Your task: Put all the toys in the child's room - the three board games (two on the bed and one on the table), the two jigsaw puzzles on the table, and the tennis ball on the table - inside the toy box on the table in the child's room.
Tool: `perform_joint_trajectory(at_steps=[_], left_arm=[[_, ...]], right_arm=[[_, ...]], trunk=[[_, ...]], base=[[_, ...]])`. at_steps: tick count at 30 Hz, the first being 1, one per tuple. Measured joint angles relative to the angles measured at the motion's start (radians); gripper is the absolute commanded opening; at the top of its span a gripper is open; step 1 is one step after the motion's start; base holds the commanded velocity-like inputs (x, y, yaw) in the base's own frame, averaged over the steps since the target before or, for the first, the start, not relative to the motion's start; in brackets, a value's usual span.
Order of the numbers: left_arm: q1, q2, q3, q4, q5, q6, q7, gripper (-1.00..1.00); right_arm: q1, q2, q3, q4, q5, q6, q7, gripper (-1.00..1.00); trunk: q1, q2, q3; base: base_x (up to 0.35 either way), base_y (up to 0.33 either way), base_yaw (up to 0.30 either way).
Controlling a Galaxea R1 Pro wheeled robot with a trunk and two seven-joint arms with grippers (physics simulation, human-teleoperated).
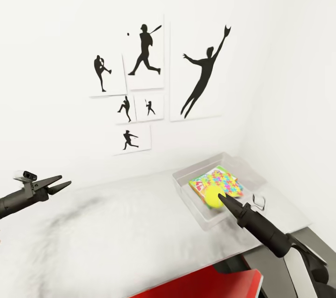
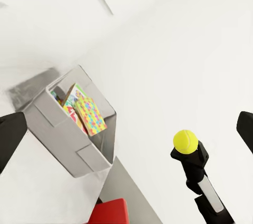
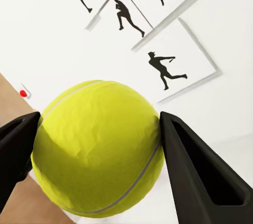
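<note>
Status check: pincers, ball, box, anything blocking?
Right pincer shut on tennis ball, above toy box. Left pincer open, empty. Jigsaw puzzles in box. Nothing blocking.

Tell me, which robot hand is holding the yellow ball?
The right gripper holds the tennis ball, squeezed between its two black fingers above the toy box. The left gripper holds nothing, with its fingers apart.

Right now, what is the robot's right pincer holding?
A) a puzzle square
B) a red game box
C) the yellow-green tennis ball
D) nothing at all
C: the right pincer has its two black fingers pressed against both sides of the tennis ball, and the head view shows the ball at its tip over the toy box.
</note>
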Motion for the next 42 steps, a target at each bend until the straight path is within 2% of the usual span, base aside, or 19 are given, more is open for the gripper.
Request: perform_joint_trajectory(at_steps=[12,16,18,20,27,30,35,42], left_arm=[[0.0,0.0,-0.001,0.0,0.003,-0.001,0.0,1.0],[0.001,-0.002,0.0,0.001,-0.001,0.0,0.0,1.0],[0.001,-0.003,0.0,0.001,-0.001,0.0,0.0,1.0],[0.001,-0.002,-0.001,0.001,-0.001,0.0,0.0,1.0],[0.002,-0.002,-0.004,0.001,-0.001,0.0,0.001,1.0],[0.002,-0.004,-0.005,0.001,-0.001,0.0,0.002,1.0],[0.002,-0.006,-0.005,0.001,-0.001,0.0,0.002,1.0],[0.002,-0.006,-0.005,0.001,-0.001,0.0,0.002,1.0]], right_arm=[[-0.001,0.001,0.0,0.0,0.001,-0.004,-0.002,-1.0],[-0.023,-0.022,0.022,0.023,0.024,0.018,-0.022,-1.0],[-0.033,-0.014,0.028,0.032,0.035,0.029,-0.033,-1.0],[-0.022,-0.009,0.017,0.02,0.047,0.04,-0.043,-1.0],[0.009,-0.024,-0.022,-0.012,0.085,0.079,-0.079,-1.0],[-0.003,-0.035,-0.033,-0.012,0.078,0.096,-0.095,-1.0],[0.004,-0.019,-0.034,-0.012,0.08,0.111,-0.12,-1.0],[0.006,-0.013,-0.036,-0.012,0.081,0.098,-0.078,-1.0]], trunk=[[0.0,0.0,0.0],[0.0,0.0,0.0],[0.0,0.0,0.0],[0.0,0.0,0.0],[0.0,0.0,0.0],[0.0,0.0,0.0],[0.0,0.0,0.0],[0.0,0.0,0.0]], base=[[0.055,0.008,0.0],[0.0,0.0,0.0],[0.0,0.0,0.0],[0.0,0.0,0.0],[0.0,0.0,0.0],[0.0,0.0,0.0],[0.0,0.0,0.0],[0.0,0.0,0.0]])
